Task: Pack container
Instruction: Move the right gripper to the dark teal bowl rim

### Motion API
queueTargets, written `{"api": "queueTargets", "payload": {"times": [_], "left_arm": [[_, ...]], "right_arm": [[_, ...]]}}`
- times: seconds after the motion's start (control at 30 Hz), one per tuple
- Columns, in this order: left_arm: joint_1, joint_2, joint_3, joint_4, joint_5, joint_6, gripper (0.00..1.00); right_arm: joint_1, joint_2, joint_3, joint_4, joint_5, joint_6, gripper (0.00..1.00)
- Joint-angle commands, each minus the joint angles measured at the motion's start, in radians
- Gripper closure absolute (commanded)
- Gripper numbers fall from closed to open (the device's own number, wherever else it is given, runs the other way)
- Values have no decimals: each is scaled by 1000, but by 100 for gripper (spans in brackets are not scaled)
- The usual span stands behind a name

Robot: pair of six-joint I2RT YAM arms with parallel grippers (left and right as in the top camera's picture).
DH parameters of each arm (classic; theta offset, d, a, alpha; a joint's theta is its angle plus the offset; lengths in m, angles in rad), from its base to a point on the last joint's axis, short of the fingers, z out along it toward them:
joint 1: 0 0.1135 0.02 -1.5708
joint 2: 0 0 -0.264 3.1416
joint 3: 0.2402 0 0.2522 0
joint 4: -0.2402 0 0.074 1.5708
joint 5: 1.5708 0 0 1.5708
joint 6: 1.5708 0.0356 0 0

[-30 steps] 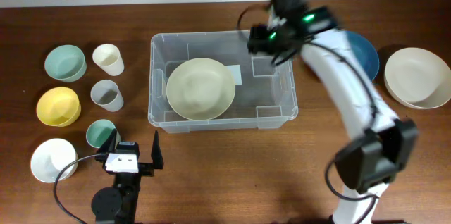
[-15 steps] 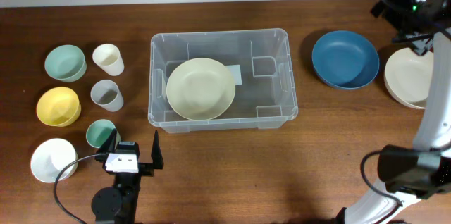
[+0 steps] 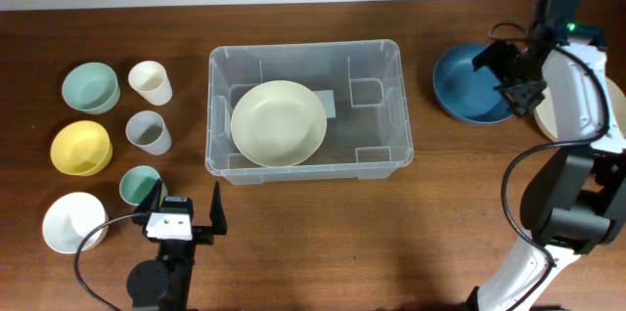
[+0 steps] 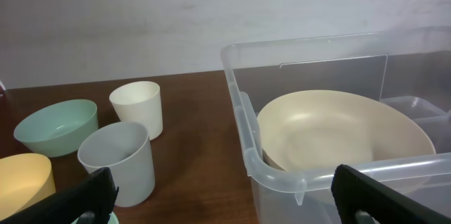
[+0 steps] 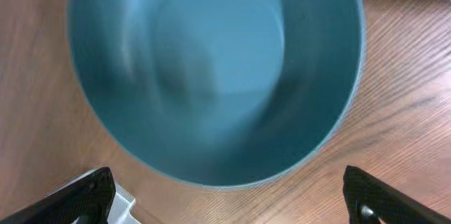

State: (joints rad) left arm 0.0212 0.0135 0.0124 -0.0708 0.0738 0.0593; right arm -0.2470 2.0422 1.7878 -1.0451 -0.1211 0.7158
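Hovering: R fingers spread over blurred, cropped blue bowl | L fingers spread

Overhead view: the right arm covers the right rim of the blue bowl and most of the cream plate at the right edge. The left gripper hides the lower part of the teal cup. The label is partly under the dish.

Left wrist view: the yellow bowl is cut by the lower left edge and the container by the right edge.

Right wrist view: the blue bowl is blurred, with its top rim cut off. A pale shape at lower left cannot be identified.
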Motion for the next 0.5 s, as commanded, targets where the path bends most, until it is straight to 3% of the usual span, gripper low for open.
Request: {"api": "queueTargets", "payload": {"times": [0.0,0.23,0.47], "left_arm": [[6,-8,-3,-5,0,-6,0],[6,-8,-3,-5,0,-6,1],[6,-8,-3,-5,0,-6,1]], "right_arm": [[5,-3,-99,66,-40,80,1],[5,-3,-248,171,-41,211,1],[4,-3,-277,206,-24,229,1]]}}
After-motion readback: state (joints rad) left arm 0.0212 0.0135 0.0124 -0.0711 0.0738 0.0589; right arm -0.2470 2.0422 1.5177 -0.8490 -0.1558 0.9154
